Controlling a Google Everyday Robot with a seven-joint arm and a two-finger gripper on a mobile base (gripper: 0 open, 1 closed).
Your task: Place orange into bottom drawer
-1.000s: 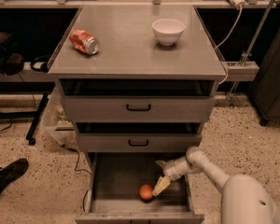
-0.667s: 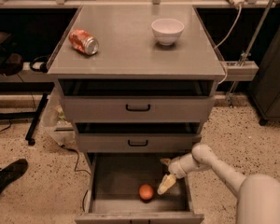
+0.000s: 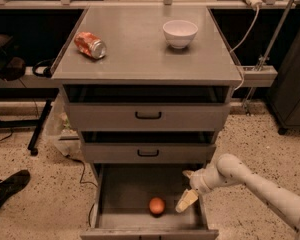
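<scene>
The orange [image 3: 157, 205] lies on the grey floor of the pulled-out bottom drawer [image 3: 122, 196], near its front middle. My gripper [image 3: 186, 192] hangs over the drawer's right side, just right of the orange and apart from it. It holds nothing and its pale fingers [image 3: 187, 200] are spread. The white arm reaches in from the lower right.
On the cabinet top [image 3: 140, 44] lie an orange-red soda can [image 3: 90, 45] on its side at the left and a white bowl [image 3: 180, 33] at the back right. Two upper drawers with black handles [image 3: 148, 115] are partly open. A shoe [image 3: 7, 188] is on the floor at left.
My gripper has drawn back to the right and up, away from the orange. The orange stays at rest on the drawer floor.
</scene>
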